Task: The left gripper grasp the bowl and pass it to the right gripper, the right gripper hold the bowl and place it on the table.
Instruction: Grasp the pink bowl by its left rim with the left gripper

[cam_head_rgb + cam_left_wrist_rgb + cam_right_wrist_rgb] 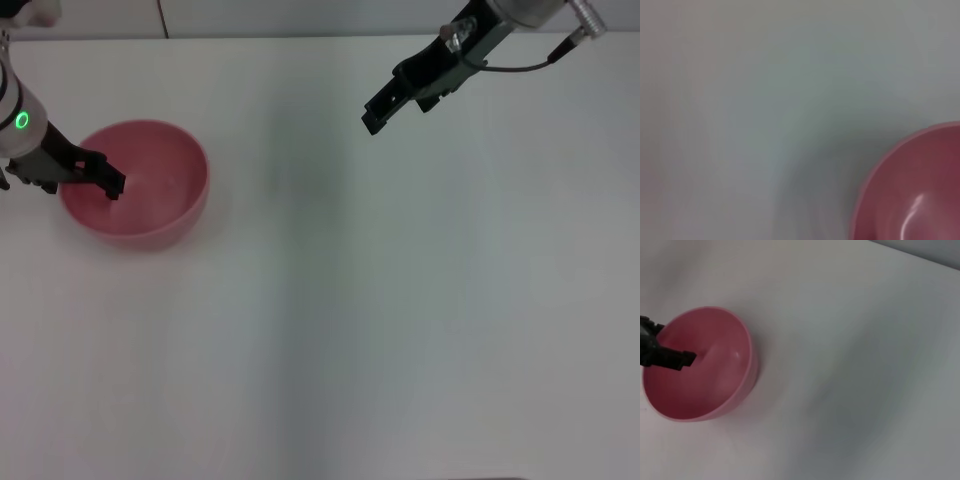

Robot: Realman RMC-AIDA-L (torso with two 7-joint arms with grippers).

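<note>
The pink-red bowl stands upright on the white table at the far left. My left gripper, on the wrist with the green ring, reaches over the bowl's left rim and its black tip sits inside the bowl. The right wrist view shows the bowl with that black tip dipping past the rim. In the left wrist view only an edge of the bowl shows. My right gripper hangs open above the table at the far right of centre, well apart from the bowl and holding nothing.
The table's far edge runs along the top of the head view, with a grey wall behind it. A thin black cable trails from the right wrist.
</note>
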